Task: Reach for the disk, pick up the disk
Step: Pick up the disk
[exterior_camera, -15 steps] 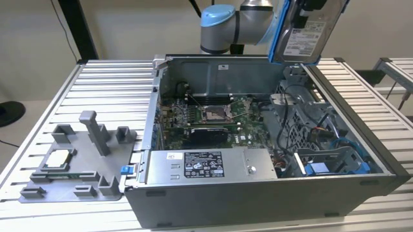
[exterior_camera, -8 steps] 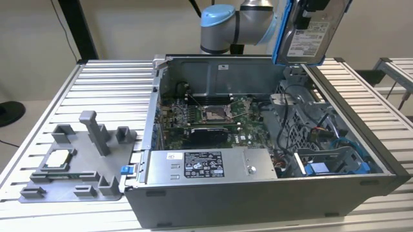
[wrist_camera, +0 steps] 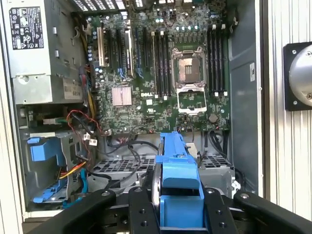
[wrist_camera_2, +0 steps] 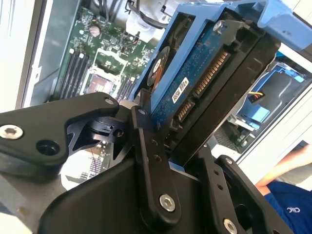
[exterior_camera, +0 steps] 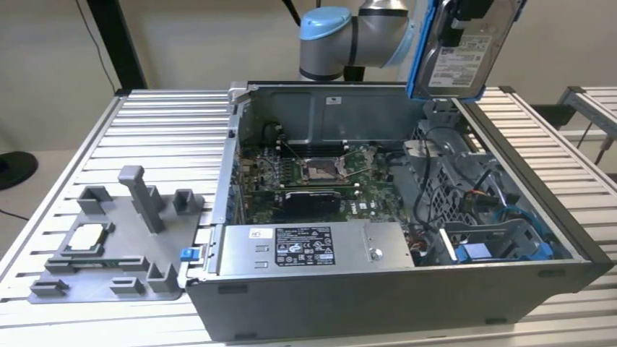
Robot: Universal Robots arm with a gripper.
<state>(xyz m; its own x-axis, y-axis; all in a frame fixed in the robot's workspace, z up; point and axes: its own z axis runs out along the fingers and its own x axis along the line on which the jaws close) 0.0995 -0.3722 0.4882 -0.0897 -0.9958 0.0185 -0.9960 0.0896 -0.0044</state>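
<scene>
Exterior view: high, off the arm, angled down on the open computer case (exterior_camera: 386, 238) lying on the slatted table (exterior_camera: 144, 130), mid distance. First wrist view: looks straight down into the case from above. Second wrist view: very close, tilted. Both wrist views share the motherboard (wrist_camera: 161, 73) (wrist_camera_2: 97, 58) and blue-framed disk (wrist_camera: 178, 180) (wrist_camera_2: 195, 78).

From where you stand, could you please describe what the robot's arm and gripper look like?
The arm is made of rounded silver-grey joint housings, one closed by a light blue cap, with a dark cable running up behind it. The gripper is matte black, built of flat, rounded linkage bars joined by silver screws and pivot pins.
</scene>
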